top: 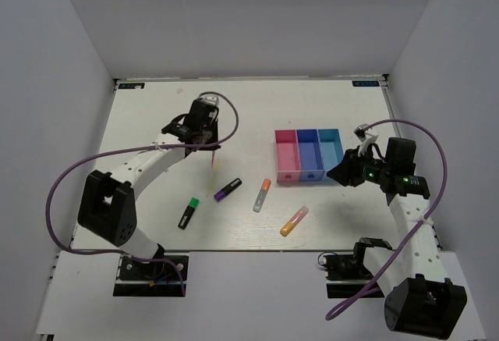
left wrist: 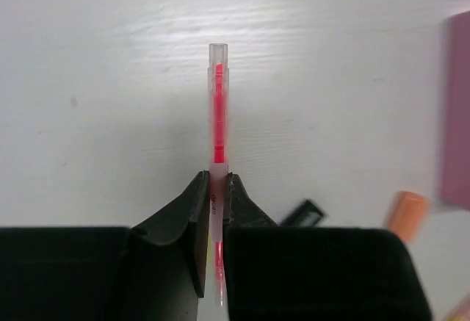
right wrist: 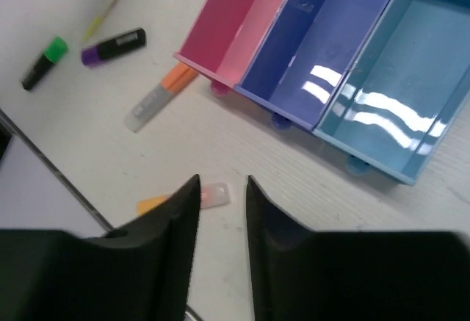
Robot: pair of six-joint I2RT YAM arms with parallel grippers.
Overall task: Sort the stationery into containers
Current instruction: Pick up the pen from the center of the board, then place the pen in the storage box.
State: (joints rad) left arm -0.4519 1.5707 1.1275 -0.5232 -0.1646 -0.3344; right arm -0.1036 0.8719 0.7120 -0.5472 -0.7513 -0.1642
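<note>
The left tool (top: 209, 140) is clamped on a pink stick (left wrist: 217, 115), gripped near its middle, with the stick projecting on both sides of the fingertips. This tool is positioned over the left-centre of the desk (top: 312, 107), well apart from the bins. Whether the far end of the stick touches the desk cannot be told.

The right tool (right wrist: 222, 181) is held with its fingers slightly apart, and nothing is seen between them. It is positioned just beside the near right corner of the bin row.

Three bins are joined in a row right of centre: a pink bin (top: 286, 158), a blue bin (top: 309, 155) and a cyan bin (top: 331, 150).

The following items lie on the desk:
- a green-capped marker (top: 188, 212), nearest the left arm;
- a purple-capped marker (top: 228, 190), to its right;
- a grey-orange marker (top: 261, 195), near the pink bin's front corner;
- an orange-pink highlighter (top: 294, 221), in front of the bins;
- a yellow stick (right wrist: 110, 5), seen in the right wrist view beyond the purple-capped marker.
</note>
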